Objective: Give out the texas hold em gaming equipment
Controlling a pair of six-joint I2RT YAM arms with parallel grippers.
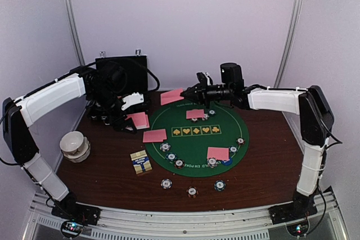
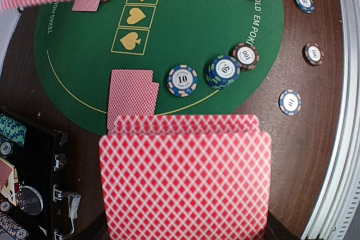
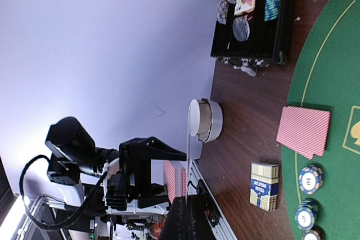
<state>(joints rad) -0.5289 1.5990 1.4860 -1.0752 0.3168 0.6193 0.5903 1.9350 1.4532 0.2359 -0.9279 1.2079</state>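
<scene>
Three poker chips (image 1: pixel 192 191) lay on bare wood nearest the front edge of the surface (image 1: pixel 112 189). A card box (image 1: pixel 140 162) sat just behind them to the left, and a white bowl (image 1: pixel 75 144) stood near the left edge. More chips ringed the near rim of the green mat (image 1: pixel 191 139), beside pairs of pink-backed cards (image 1: pixel 217 153). At the mat's left rim the left hand (image 1: pixel 130 121) held a deck (image 2: pixel 185 184). At the far rim the right hand (image 1: pixel 190 92) pinched a pink-backed card (image 1: pixel 171 96). The black chip case (image 1: pixel 126 68) stood open at the far left.
</scene>
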